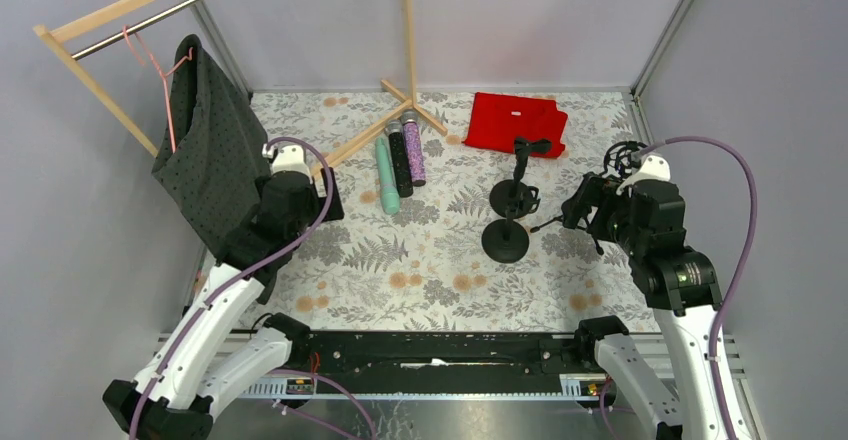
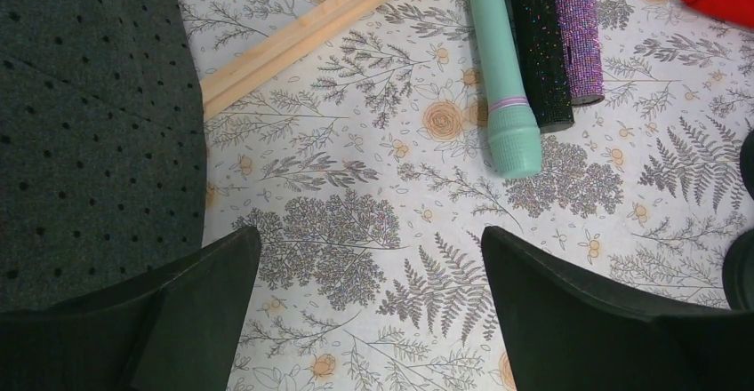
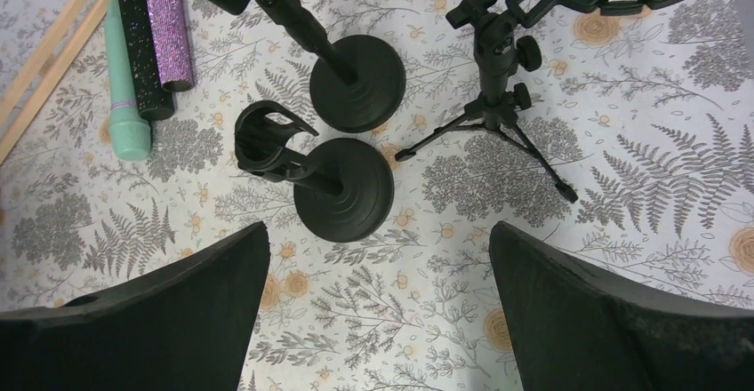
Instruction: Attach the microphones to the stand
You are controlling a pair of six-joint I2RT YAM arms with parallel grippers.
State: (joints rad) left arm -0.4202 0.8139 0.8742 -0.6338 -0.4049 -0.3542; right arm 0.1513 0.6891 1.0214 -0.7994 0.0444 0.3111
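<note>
Both tools are held spread wide, and nothing is pinched. The left tool (image 2: pixel 371 258) hangs over the tabletop (image 1: pixel 420 280), the right tool (image 3: pixel 379 231) over a round-based stand (image 3: pixel 342 191) with an empty clip (image 3: pixel 267 138). A second stand (image 3: pixel 357 84) is seen just behind it, and a tripod (image 3: pixel 498 98) beside. Farther off, the mint-green microphone (image 2: pixel 502 71), the black microphone (image 2: pixel 540 44) and the purple microphone (image 2: pixel 578 27) are laid side by side, well apart from these. The mint-green one, outermost, is probably best taken at mid-body, so that its handle can be pressed into the clip.
</note>
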